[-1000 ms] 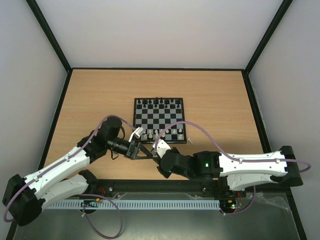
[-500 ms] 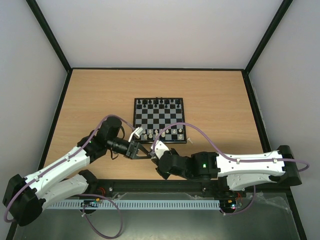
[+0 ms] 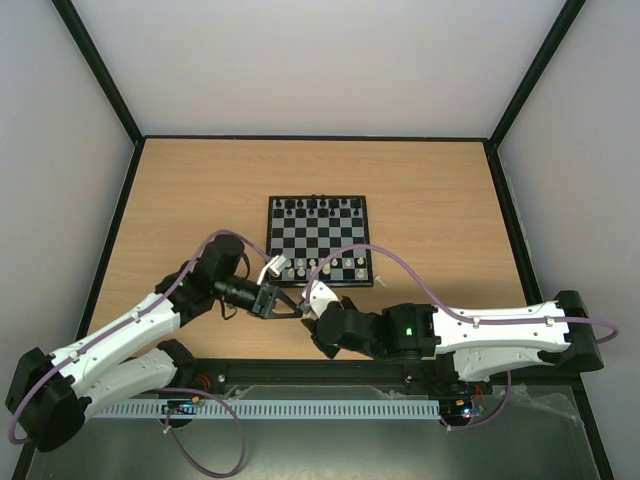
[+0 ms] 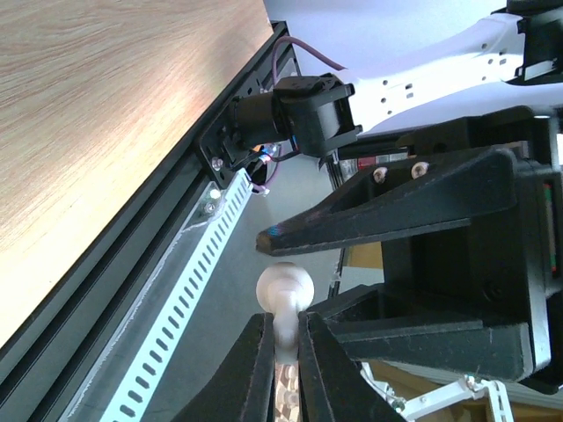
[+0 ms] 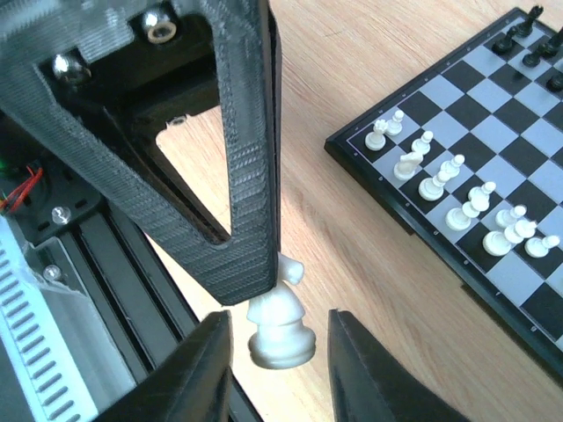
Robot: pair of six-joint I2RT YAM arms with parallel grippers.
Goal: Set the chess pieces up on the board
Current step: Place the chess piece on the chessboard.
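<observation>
From above, the left claw (image 3: 289, 303) and right claw (image 3: 312, 301) meet just off the board's (image 3: 320, 238) near edge, over the surface (image 3: 190, 190). Left wrist: the left claw (image 4: 281, 323) is clamped on a cream chess piece (image 4: 283, 286). Right wrist: the right claw (image 5: 281, 338) stands apart, its fingers flanking that piece without touching it.

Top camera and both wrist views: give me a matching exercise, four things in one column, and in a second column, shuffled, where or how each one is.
Things:
1. left gripper
2. right gripper
3. black figures
4. white chess piece

Places or states:
A. on the far rows of the board
B. open, fingers either side of the white chess piece
C. shut on the white chess piece
D. off the board, between both grippers' fingers

Pairs: 1-C, 2-B, 3-A, 4-D
</observation>
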